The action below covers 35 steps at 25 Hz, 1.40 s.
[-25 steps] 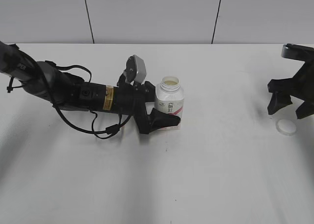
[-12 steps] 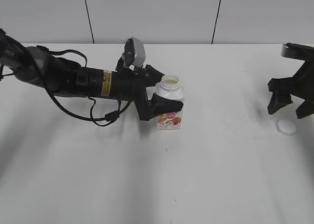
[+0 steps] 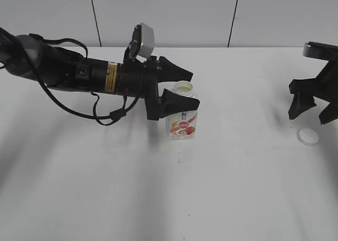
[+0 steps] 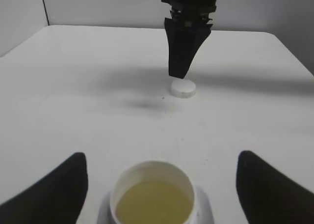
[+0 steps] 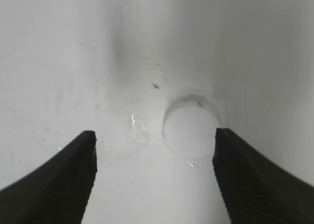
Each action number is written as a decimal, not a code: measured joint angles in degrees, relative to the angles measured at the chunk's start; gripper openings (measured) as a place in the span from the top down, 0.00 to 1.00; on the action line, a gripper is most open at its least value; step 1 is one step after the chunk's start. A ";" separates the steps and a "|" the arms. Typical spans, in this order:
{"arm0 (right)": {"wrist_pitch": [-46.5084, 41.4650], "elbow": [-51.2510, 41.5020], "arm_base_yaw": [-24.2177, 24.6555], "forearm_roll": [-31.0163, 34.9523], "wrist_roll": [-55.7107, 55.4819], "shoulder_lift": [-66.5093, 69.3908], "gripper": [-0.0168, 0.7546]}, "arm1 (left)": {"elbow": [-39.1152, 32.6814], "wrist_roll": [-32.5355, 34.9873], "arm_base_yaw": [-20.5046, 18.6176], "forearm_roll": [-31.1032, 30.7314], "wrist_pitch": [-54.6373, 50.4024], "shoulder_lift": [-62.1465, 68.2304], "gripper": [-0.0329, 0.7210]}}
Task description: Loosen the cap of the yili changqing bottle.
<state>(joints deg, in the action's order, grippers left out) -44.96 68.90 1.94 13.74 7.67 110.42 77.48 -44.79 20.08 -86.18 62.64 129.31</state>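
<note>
The yili changqing bottle (image 3: 182,118) stands upright at the table's middle, uncapped, with pale liquid showing in its open neck (image 4: 153,200). My left gripper (image 3: 177,86) is open, raised at neck height, with one finger on each side of the bottle and clear of it. The white cap (image 3: 308,136) lies flat on the table at the far right; it also shows in the left wrist view (image 4: 183,88) and in the right wrist view (image 5: 191,126). My right gripper (image 3: 312,107) is open and hovers just above the cap, apart from it.
The white table (image 3: 169,193) runs to a grey panelled wall (image 3: 158,16) at the back. My left arm (image 3: 63,72) and its cables lie across the table's left half.
My left gripper has risen from the bottle's body to its neck. The bottle still stands free. My right gripper has lifted slightly above the cap.
</note>
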 joint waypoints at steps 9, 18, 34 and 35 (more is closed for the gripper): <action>-3.27 3.81 0.00 0.58 0.00 -0.11 0.22 | 0.00 -1.76 0.00 -0.38 -1.09 -5.66 0.21; -6.71 8.02 0.00 1.49 -0.06 -4.99 0.22 | 0.00 -7.37 0.00 -1.07 -24.93 -15.71 0.21; -14.04 8.69 0.00 1.53 2.45 -9.37 0.22 | -0.01 -7.05 -0.41 25.63 -90.50 -22.24 0.21; -14.55 8.69 0.00 1.53 2.57 -9.37 0.22 | -0.01 -4.77 -0.41 30.72 -91.08 -22.24 0.21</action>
<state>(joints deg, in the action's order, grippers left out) -59.50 77.59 1.94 15.27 10.24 101.05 77.47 -49.57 19.67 -55.46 -28.44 107.08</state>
